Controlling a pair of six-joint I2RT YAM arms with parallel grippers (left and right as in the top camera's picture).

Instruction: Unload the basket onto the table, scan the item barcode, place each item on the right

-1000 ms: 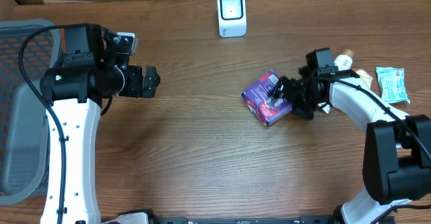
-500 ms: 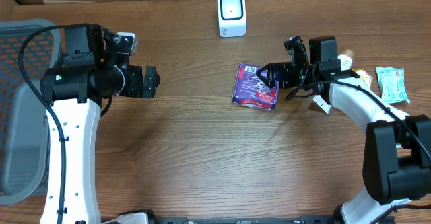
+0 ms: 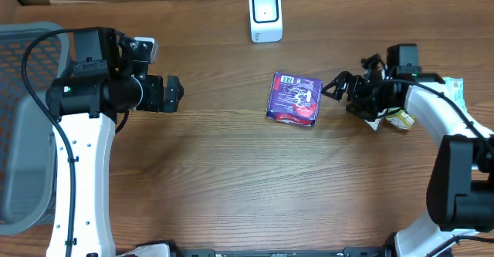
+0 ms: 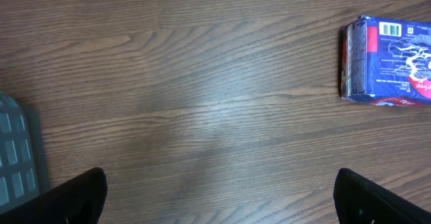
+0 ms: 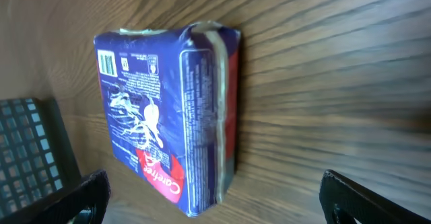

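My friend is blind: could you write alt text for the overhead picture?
A purple packet lies barcode-up on the wooden table, untouched between the open left gripper and open right gripper. A white scanner stands beyond it.

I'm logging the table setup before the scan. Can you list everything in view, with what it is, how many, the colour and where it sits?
package: one, purple with red, lying flat mid-table, barcode facing up, apart from both claws
scanner: one, white, top centre of the overhead view
basket: one, grey mesh, left edge
packet: one, teal, right edge, partly hidden by the right arm
small item: at least one, yellow and white, beside the right arm; exact count unclear
table: one, brown wood, under everything
left claw: one, black, open, right of the basket
right claw: one, black, open, just right of the package
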